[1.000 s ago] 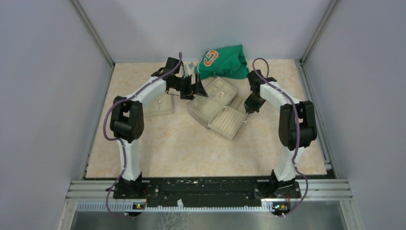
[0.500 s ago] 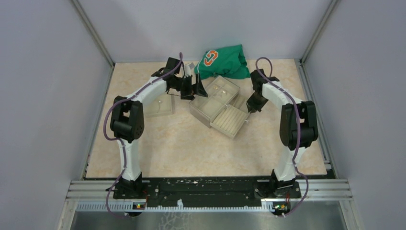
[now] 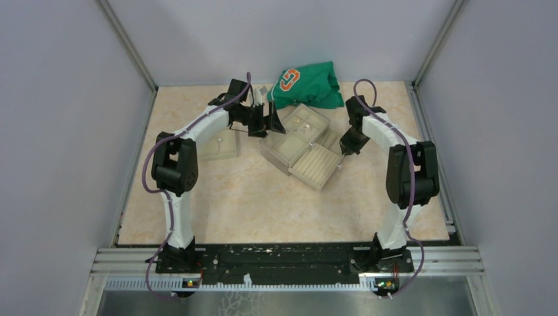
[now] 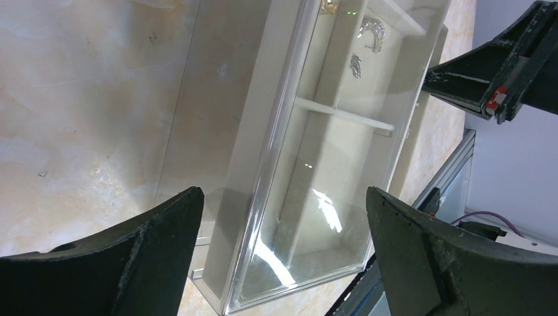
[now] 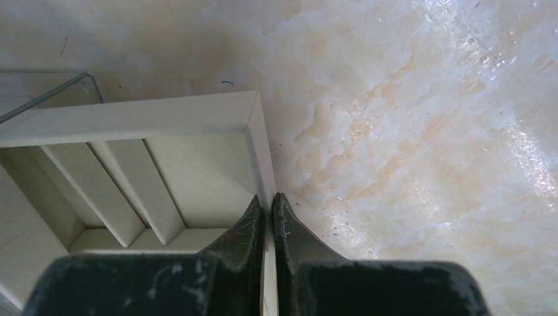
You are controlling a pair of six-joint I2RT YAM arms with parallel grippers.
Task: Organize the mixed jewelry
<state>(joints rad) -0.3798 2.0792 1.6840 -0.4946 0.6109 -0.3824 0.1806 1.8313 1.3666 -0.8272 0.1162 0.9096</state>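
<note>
White-shelled left arm (image 3: pixel 204 122) and right arm (image 3: pixel 388 135) have black joints (image 3: pixel 174 164), purple cables (image 3: pixel 248 80) looped alongside, and scuffed matte-black fingers (image 5: pixel 243 230).

Left tool (image 4: pixel 283 197) gapes wide (right tool (image 5: pixel 268 201) fully closed), arms outstretched.

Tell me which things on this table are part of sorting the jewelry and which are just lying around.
Part of the job: silvery jewelry pieces in the clear box; ridged tray, its wall pinched by the right gripper.
Lying about: green cloth; flat clear case off to the left, contents unclear.
</note>
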